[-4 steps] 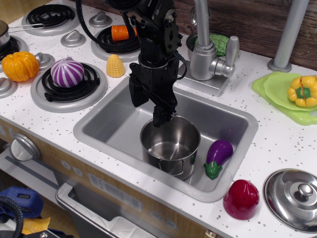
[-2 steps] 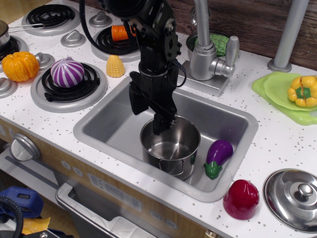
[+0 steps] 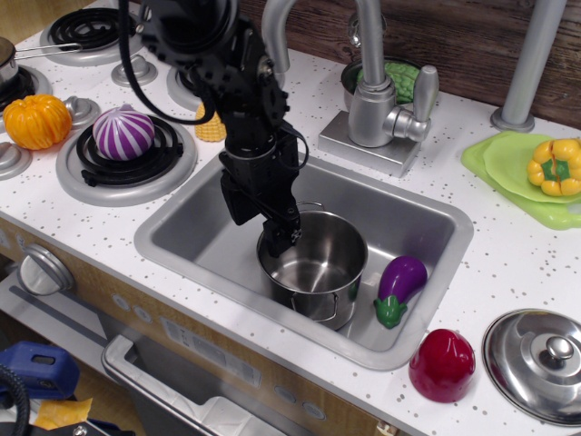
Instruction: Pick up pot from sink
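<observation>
The gripper (image 3: 272,227) reaches down at the 9 o'clock side of the pot (image 3: 313,263), and its fingertips stand open and do not clasp the wall. The arm (image 3: 213,54) covers the burner at 12 o'clock of the sink (image 3: 427,213) and part of the yellow corn (image 3: 206,130). The steel lid (image 3: 537,352) is cut by the right edge. The small pot of greens (image 3: 395,80) sits half behind the faucet (image 3: 377,100). At the left edge another pan (image 3: 7,62) shows only a sliver.
</observation>
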Tool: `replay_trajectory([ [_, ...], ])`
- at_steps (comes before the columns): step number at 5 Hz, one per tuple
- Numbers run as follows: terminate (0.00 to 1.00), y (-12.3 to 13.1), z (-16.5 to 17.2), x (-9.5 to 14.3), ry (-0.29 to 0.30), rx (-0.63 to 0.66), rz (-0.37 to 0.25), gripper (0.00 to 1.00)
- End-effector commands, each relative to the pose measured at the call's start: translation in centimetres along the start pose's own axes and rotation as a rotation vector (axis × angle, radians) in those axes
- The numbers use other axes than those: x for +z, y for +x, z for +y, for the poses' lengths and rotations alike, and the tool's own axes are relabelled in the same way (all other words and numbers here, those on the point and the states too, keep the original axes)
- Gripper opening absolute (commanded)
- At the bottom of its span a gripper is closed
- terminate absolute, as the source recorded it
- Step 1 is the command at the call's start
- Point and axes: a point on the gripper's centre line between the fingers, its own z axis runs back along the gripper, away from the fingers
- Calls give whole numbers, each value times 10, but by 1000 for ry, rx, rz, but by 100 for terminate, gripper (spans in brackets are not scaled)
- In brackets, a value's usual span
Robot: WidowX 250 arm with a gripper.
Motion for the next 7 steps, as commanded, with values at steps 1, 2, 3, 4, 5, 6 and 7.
replay_trajectory([
  [1,0,1,6,-2,41,57,-85,0],
  [2,0,-3,0,-11,87,54,-143,0],
  [3,0,-3,-3,-12,112,56,-158,0],
  [4,0,5,2,0,100,40,-122,0],
  [5,0,13,3,18,102,30,-75,0],
  [6,0,23,5,39,103,19,-29,0],
  [7,0,32,2,54,104,14,-8,0],
])
